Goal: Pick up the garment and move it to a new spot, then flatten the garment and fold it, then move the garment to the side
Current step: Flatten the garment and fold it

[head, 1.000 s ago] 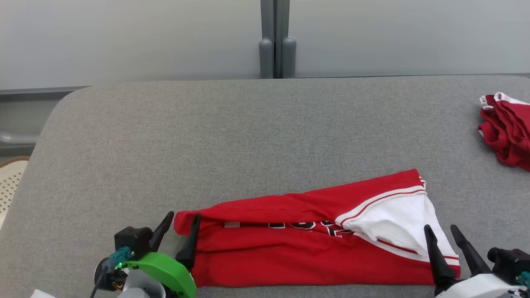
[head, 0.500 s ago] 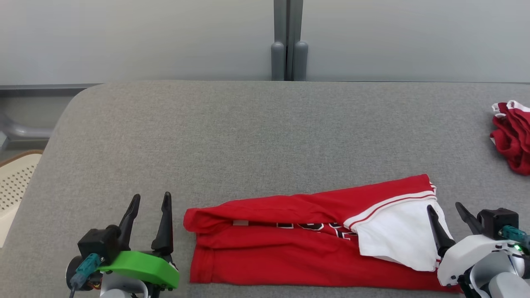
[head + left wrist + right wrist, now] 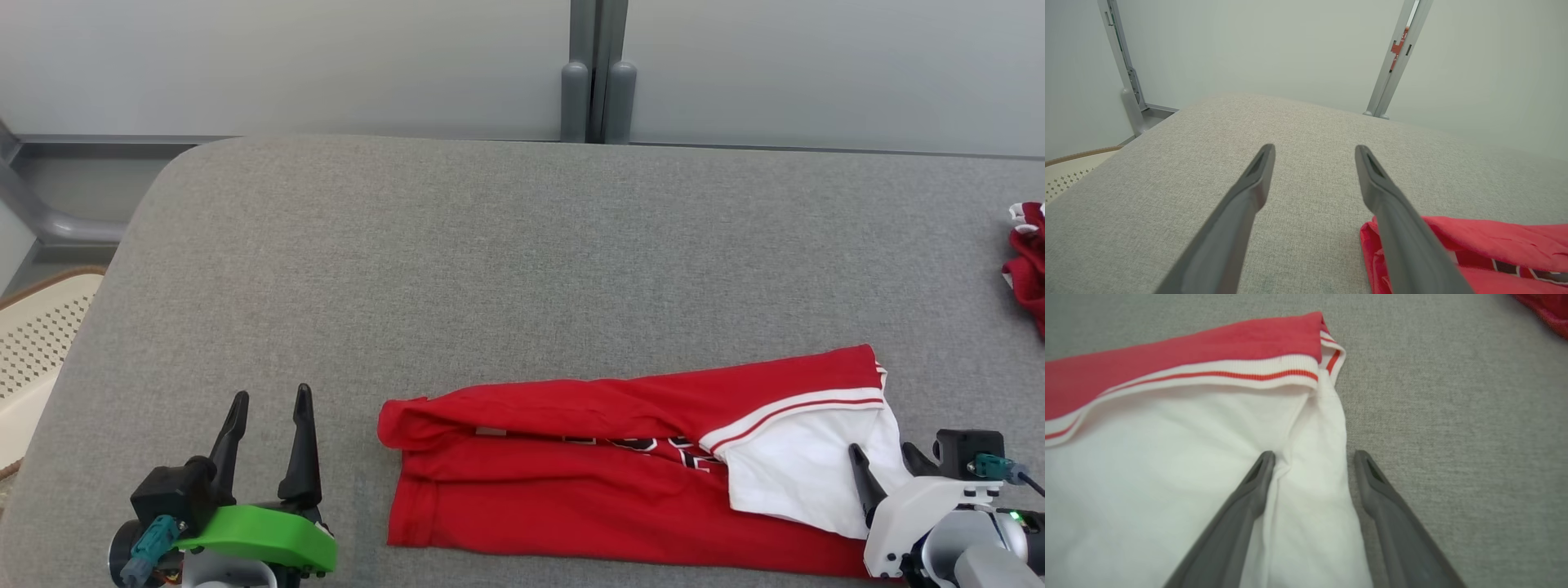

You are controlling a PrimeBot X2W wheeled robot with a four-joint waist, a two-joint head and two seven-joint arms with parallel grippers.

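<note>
The garment (image 3: 588,490) is red with a white part and white-red trim, and lies folded lengthwise on the grey table (image 3: 490,269) near its front edge. My left gripper (image 3: 269,392) stands open to the left of the garment's left end, a gap apart from it. In the left wrist view the left gripper (image 3: 1314,149) has bare table between its fingers and the garment (image 3: 1486,245) at the lower right. My right gripper (image 3: 880,447) is open at the garment's right end. Its fingers (image 3: 1249,498) straddle the white edge of the garment (image 3: 1167,469), which lies flat.
Another red and white garment (image 3: 1029,261) lies bunched at the table's right edge, also seen as a red patch (image 3: 1543,310) at the top right of the right wrist view. A cream perforated basket (image 3: 37,351) stands beyond the table's left edge. Grey posts (image 3: 596,73) rise behind.
The camera has turned, shifting the picture rightward. My left gripper left the garment's left corner and drew away to the left. My right gripper came down to the table at the garment's right end, and both opened wider.
</note>
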